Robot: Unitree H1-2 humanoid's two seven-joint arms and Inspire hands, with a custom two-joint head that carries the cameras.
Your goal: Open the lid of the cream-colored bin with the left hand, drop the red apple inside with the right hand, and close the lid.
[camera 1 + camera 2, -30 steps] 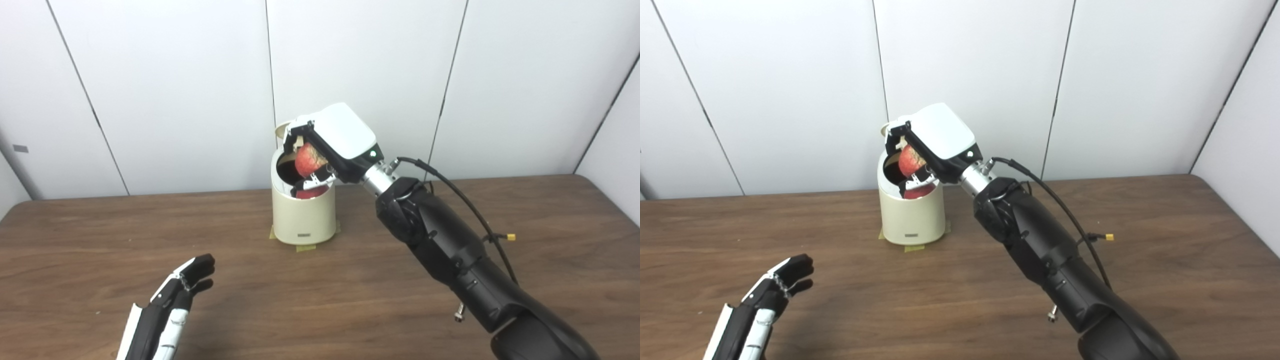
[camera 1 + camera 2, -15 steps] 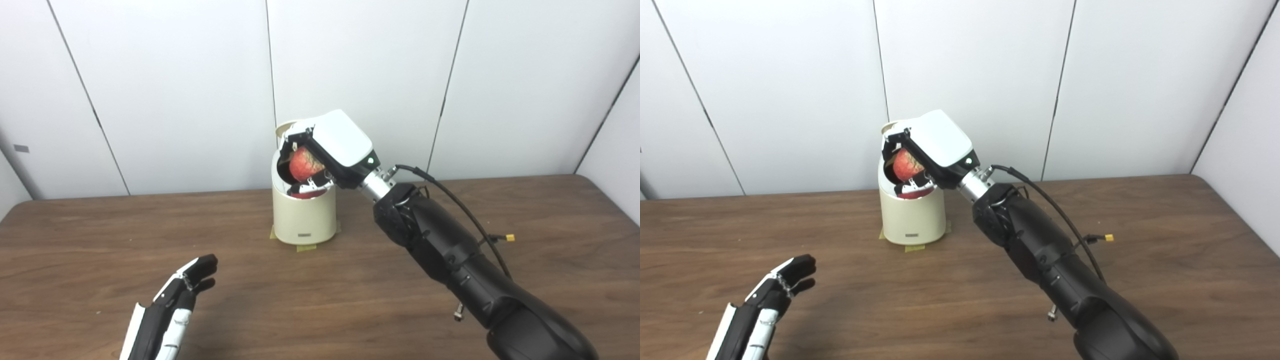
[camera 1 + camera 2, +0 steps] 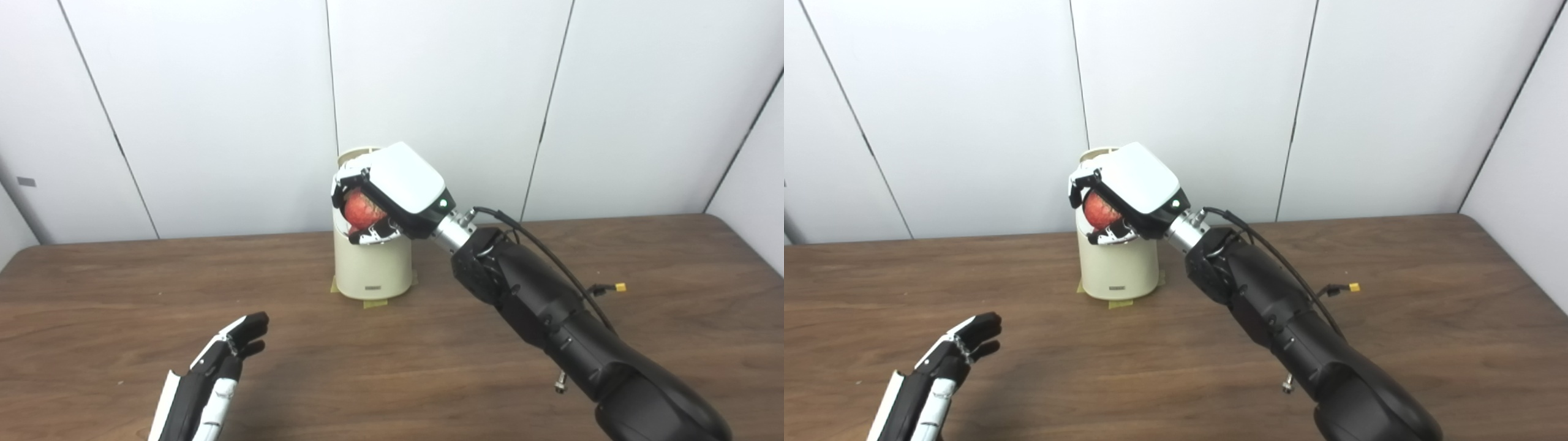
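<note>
The cream-colored bin (image 3: 372, 269) stands upright at the back middle of the table, its lid (image 3: 354, 157) tipped up behind the opening. My right hand (image 3: 392, 193) hovers over the bin's mouth, shut on the red apple (image 3: 362, 209), which sits at rim height on the left side of the opening. The hand's white back hides most of the opening. My left hand (image 3: 211, 380) hovers above the table at the front left, well apart from the bin, fingers extended and holding nothing. In the right eye view the apple (image 3: 1101, 212) shows under the right hand (image 3: 1133, 190).
Yellowish tape (image 3: 375, 302) marks the bin's foot on the brown wooden table (image 3: 392, 367). A black cable with a yellow connector (image 3: 620, 286) hangs off my right forearm. White wall panels stand close behind the bin.
My right hand has carried the apple leftward and slightly down over the bin's mouth, now covering the opening. The left hand has barely moved.
</note>
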